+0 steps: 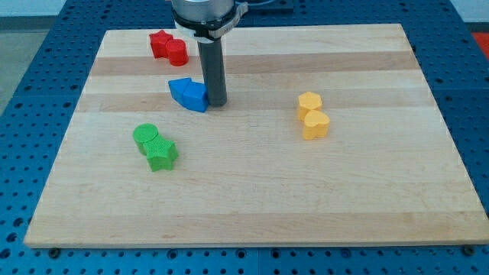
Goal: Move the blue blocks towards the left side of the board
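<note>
A blue block, wedge-like in shape, lies on the wooden board left of centre, in the upper half. It may be two blue pieces pressed together; I cannot tell. My tip stands right against the blue block's right side, touching it. The dark rod rises from there to the view's top.
Two red blocks sit together near the board's top left. Two green blocks, a cylinder and a star, sit lower left. Two yellow blocks sit at the right of centre. A blue perforated table surrounds the board.
</note>
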Controlling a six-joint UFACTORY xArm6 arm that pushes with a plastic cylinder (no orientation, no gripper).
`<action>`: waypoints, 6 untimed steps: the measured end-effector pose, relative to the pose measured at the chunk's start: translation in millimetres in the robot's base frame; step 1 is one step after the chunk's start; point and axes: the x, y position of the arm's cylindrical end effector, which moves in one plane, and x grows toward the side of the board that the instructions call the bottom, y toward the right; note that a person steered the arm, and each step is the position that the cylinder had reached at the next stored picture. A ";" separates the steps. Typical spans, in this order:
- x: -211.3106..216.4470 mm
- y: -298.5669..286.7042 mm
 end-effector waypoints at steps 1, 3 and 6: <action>0.0 -0.1; 0.0 -3.7; -0.1 -99.2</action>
